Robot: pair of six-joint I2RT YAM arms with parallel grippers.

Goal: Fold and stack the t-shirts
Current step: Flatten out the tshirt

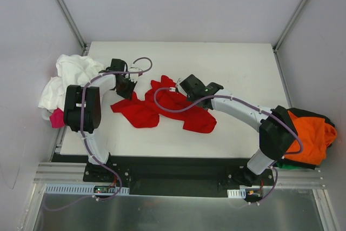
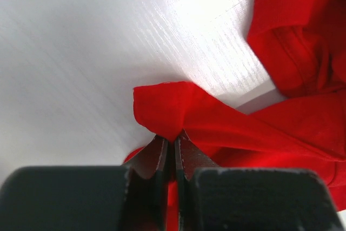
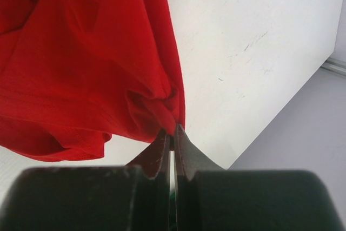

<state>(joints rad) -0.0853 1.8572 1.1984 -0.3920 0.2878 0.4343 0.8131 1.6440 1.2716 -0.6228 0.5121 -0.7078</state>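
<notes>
Orange t-shirt [image 1: 312,139] nearest, heaped at the right edge of the desk [image 1: 232,68], well to the right of the right jaws and nearer than them, partly behind the right arm [image 1: 243,113]. Dark cloth [image 1: 311,116] along its far side, green cloth [image 1: 289,164] under its near side. Pink cloth [image 1: 56,118] at the left desk edge, left of the left jaws and nearer than them, just beside the left arm [image 1: 82,107].

Red t-shirt [image 1: 162,109] crumpled on the desk, spread between the two sets of jaws. Left jaws pressed together on a folded corner at the shirt's left end. In the left wrist view, a small pointed flap above the pinch, the remainder off to the right of the jaws. Right jaws pressed together on a bunched edge at the shirt's far right part. In the right wrist view, cloth gathered into creases at the pinch and spread to the left of the jaws, white desk surface to their right.

White t-shirt [image 1: 67,79] piled just left of the left jaws, spilling over the desk edge. Beyond both jaws, white desk surface up to the far edge.
</notes>
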